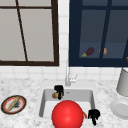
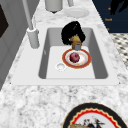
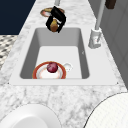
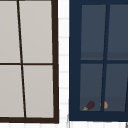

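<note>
Over the sink (image 1: 45,100), toward its back left part, the left hand (image 1: 59,91) hangs with fingers curled round a small tan-and-orange object (image 1: 55,95), too blurred to name. Below, on the sink floor, an orange-rimmed plate (image 2: 85,61) carrying a dark red fruit (image 2: 74,57) leaves bare floor around the drain (image 2: 60,66). At the sink's front right corner hovers the right hand (image 1: 94,115), fingers curled, holding nothing visible.

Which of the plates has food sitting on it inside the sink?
The red-rimmed plate in the sink basin, carrying a dark red fruit. The patterned plate and plain white plate lie on the counter.
</note>
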